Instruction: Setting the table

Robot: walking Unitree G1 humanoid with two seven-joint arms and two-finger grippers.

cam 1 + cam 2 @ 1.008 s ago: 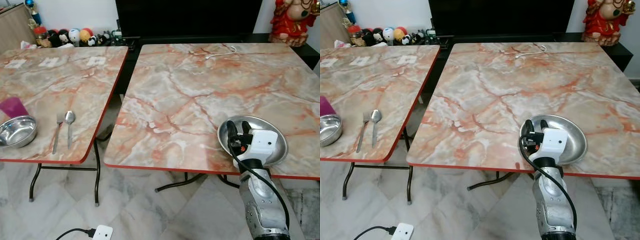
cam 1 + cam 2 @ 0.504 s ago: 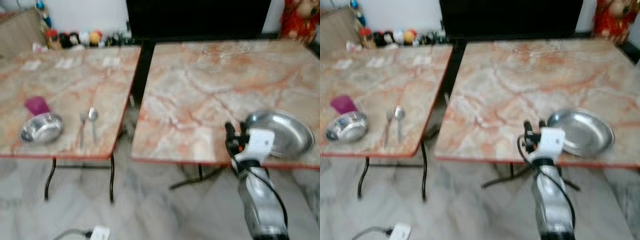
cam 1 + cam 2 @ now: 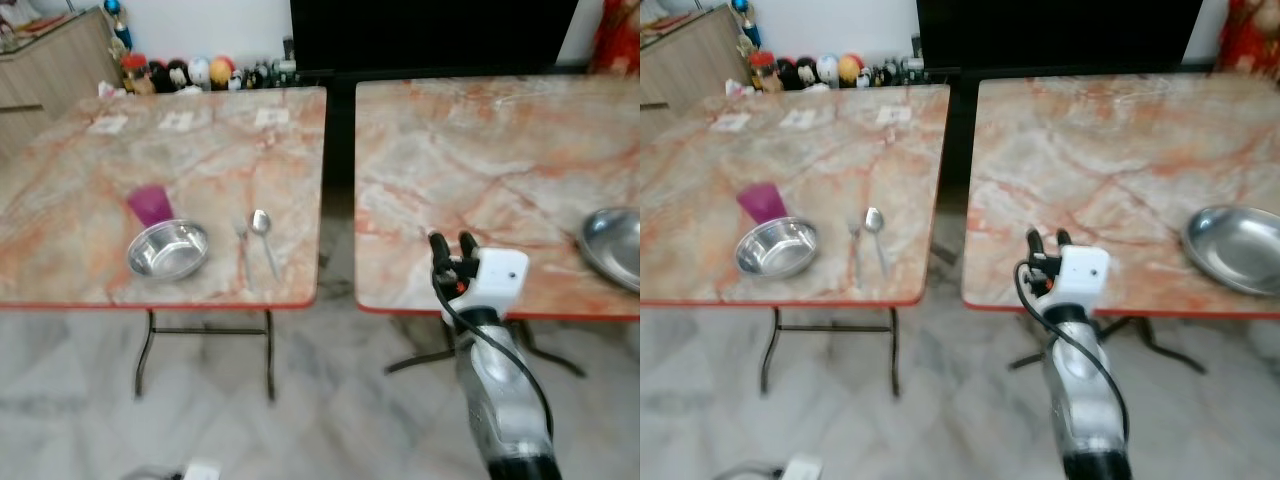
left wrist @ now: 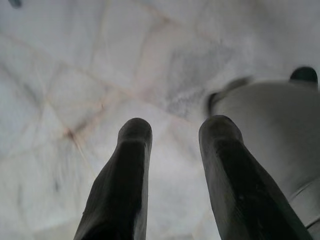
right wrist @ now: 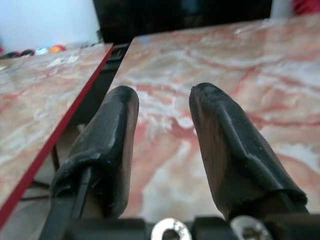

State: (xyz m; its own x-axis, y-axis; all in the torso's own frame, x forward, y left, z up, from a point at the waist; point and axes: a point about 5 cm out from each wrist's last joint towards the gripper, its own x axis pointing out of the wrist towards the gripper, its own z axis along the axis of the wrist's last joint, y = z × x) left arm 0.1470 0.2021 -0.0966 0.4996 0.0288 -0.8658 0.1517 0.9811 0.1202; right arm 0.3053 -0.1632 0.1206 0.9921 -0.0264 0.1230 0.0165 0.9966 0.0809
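A steel plate [image 3: 1237,245] lies near the front right of the right-hand marble table [image 3: 480,170]. On the left-hand table [image 3: 90,170] stand a purple cup [image 3: 150,205] and a steel bowl [image 3: 168,250]. A fork [image 3: 240,250] and a spoon [image 3: 263,230] lie just right of the bowl. My right gripper [image 3: 452,243] hovers at the right table's front left edge, well left of the plate. It is open with nothing between its fingers [image 5: 115,125]. My left gripper [image 4: 175,127] hangs open above the floor.
A dark gap [image 3: 340,140] separates the two tables, with a black cabinet [image 3: 430,30] behind them. Small toys [image 3: 190,72] line the back wall and a wooden cabinet [image 3: 50,50] stands at the far left. Marble floor [image 3: 300,420] lies in front, with my left gripper's white housing above it.
The camera has swung left, so the left table sits more central. My right gripper has come away from the plate's rim; the plate stays on the right table.
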